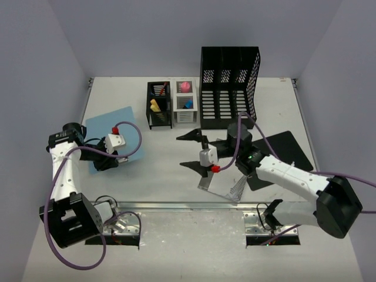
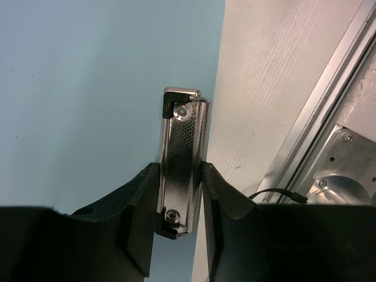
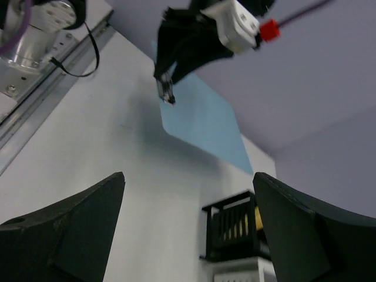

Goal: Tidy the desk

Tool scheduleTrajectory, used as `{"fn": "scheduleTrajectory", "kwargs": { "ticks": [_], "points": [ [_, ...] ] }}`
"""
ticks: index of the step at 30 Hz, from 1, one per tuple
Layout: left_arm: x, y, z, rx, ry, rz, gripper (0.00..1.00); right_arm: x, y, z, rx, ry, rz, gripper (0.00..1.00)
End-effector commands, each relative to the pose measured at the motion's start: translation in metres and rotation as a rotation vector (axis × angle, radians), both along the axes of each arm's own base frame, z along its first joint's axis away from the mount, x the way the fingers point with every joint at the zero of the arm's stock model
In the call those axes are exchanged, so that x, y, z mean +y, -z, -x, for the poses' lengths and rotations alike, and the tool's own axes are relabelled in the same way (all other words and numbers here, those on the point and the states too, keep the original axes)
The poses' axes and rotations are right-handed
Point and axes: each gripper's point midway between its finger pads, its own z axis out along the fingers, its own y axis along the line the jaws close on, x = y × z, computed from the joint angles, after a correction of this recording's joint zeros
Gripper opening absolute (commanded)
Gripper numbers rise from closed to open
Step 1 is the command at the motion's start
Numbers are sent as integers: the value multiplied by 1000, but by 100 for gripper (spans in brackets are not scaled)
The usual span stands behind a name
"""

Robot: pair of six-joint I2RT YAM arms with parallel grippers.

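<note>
A white surface [image 1: 170,188] between lilac walls [image 1: 35,70] lies beneath both arms. Left gripper [image 2: 181,173] — jaws clenched on a metal bar [image 2: 183,147], long axis along the fingers [image 2: 141,200] — hangs over the blue sheet's [image 2: 88,88] edge; right gripper [image 3: 188,182] gapes empty, mid-surface.

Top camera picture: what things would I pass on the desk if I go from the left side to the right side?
Blue board → black pen holder → white pen holder → black file rack → black flat sheet.
</note>
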Motion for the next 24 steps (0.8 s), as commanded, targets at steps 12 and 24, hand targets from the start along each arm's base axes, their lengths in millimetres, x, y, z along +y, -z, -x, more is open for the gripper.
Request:
{"fn": "scheduleTrajectory", "kwargs": {
  "ticks": [12,24],
  "points": [
    [-43,-47,-21,-155,67,205,0,97,4,27,-655,-259,-292,85],
    [-63,-66,-10,-201,117,161,0,112,-7,17,-731,-200,-343,84]
  ]
}}
